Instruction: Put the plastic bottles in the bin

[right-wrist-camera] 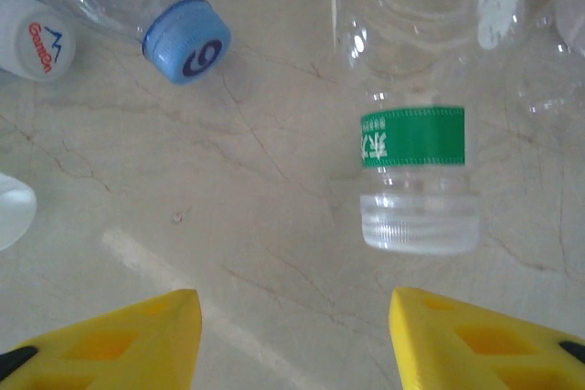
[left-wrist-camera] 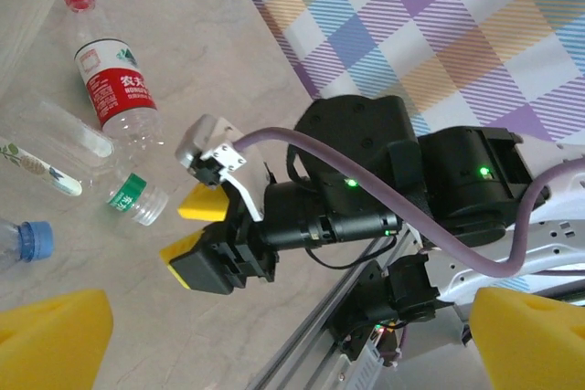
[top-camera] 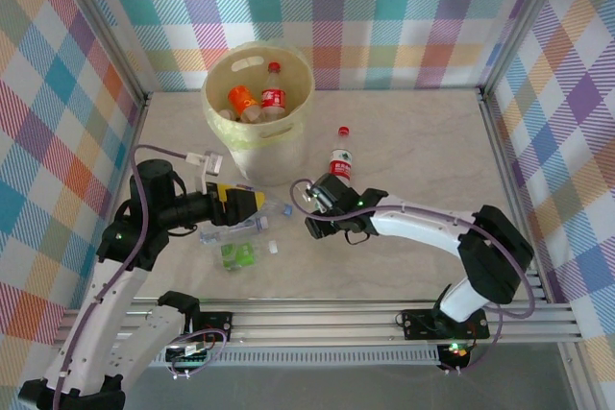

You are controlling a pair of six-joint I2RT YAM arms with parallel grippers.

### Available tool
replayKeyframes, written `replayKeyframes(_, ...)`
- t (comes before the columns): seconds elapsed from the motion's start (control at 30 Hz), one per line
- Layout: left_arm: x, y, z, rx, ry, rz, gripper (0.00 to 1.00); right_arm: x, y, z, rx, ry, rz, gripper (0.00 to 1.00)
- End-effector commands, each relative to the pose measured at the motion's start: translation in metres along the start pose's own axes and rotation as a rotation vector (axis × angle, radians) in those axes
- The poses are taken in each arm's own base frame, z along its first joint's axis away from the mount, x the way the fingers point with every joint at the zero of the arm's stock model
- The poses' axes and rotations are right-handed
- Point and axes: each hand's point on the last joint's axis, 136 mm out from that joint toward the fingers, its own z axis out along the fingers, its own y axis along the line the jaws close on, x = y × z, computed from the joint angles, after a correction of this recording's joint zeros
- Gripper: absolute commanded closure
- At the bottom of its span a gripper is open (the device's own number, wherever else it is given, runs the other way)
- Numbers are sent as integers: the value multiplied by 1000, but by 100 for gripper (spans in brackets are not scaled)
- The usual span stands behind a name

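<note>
While both arms are reaching over the pale marbled table (top-camera: 423,170), the bin (top-camera: 255,156) is standing at the far side, left of centre. It is holding at least two of the plastic bottles: an orange-labelled bottle (top-camera: 240,100) and a red-labelled bottle (top-camera: 274,93) with a red cap. Both are resting among clear shapes too small to tell apart.

Outside the bin, a second red-labelled bottle (top-camera: 341,162) is lying on the table just to the bin's right, its red cap pointing toward the far wall.

The right gripper (right-wrist-camera: 292,303) is hovering low over the table. Its jaws are standing partly apart, with bare table between them, and are gripping nothing. A clear bottle with a green neck band (right-wrist-camera: 411,134) is lying just ahead of the jaws, its screw end pointing toward them and touching neither finger. A blue-capped bottle (right-wrist-camera: 186,40) and a white cap (right-wrist-camera: 32,36) are lying further off, to the left in the right wrist view.

The left gripper (top-camera: 242,201) is hanging just in front of the bin, jaws spread wide and holding nothing. Nearer the arm bases, a clear bottle (top-camera: 235,230) and a crushed green-labelled bottle (top-camera: 237,254) are lying on the table close beside it.
</note>
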Motion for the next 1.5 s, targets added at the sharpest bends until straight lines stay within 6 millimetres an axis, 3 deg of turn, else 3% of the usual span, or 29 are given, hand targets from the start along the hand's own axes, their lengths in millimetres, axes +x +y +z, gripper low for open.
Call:
replayKeyframes(0.0, 6, -9, -4, 38, -7, 33, 0, -12, -5, 3, 20, 3, -46, 43)
replayKeyframes(0.23, 20, -3, -2, 41, 25, 13, 0, -17, -16, 22, 66, 45, -73, 42)
replayKeyframes(0.47, 20, -5, -4, 52, 4, 14, 0, -23, -23, 33, 111, 49, -82, 41)
replayKeyframes(0.9, 24, 0, 0, 53, 8, -8, 0, -34, -19, 19, 65, 2, -116, 43)
replayKeyframes(1.23, 24, 1, 0, 53, 6, -13, 0, -42, -32, 16, 72, -7, -114, 44)
replayKeyframes(1.47, 24, 0, -2, 49, 8, -17, 0, -43, -46, 27, 105, 9, -104, 43)
